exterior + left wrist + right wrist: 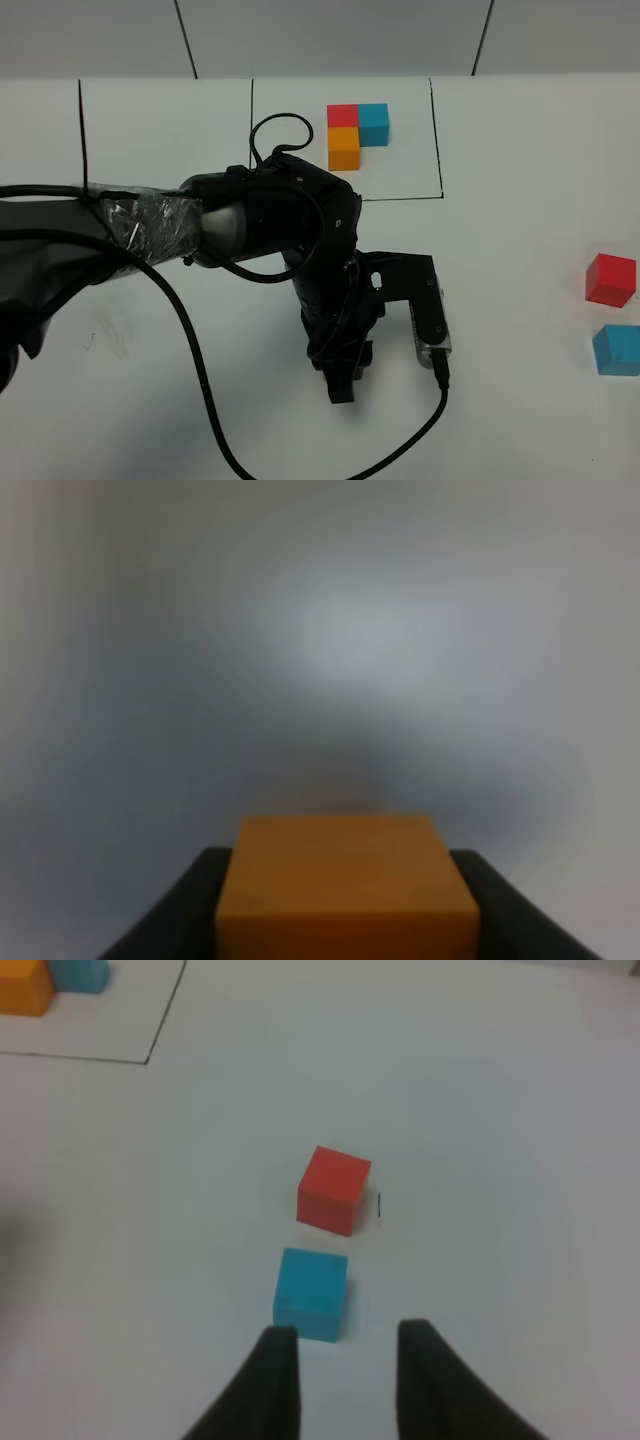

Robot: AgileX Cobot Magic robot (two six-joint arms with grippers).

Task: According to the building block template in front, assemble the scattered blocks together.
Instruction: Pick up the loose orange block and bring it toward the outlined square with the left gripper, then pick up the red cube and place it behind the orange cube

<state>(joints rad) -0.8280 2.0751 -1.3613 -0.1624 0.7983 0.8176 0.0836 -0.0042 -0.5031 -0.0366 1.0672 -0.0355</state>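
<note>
White desk (530, 420): left end effector (340, 385) grips the orange cube (345, 885) mid-desk. Right end effector (345, 1375), parted and empty, hovers beside the blue cube (312, 1290) and red cube (334, 1189). The orange cube should probably land square, matching the framed template (357, 135) beyond.

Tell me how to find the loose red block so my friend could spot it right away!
Start at the white table and go to its right side in the high view, away from the black-framed template. Two loose cubes sit there, not touching. The red block is the one above the blue block in that view, and unlike the template's red cube it touches nothing.
</note>
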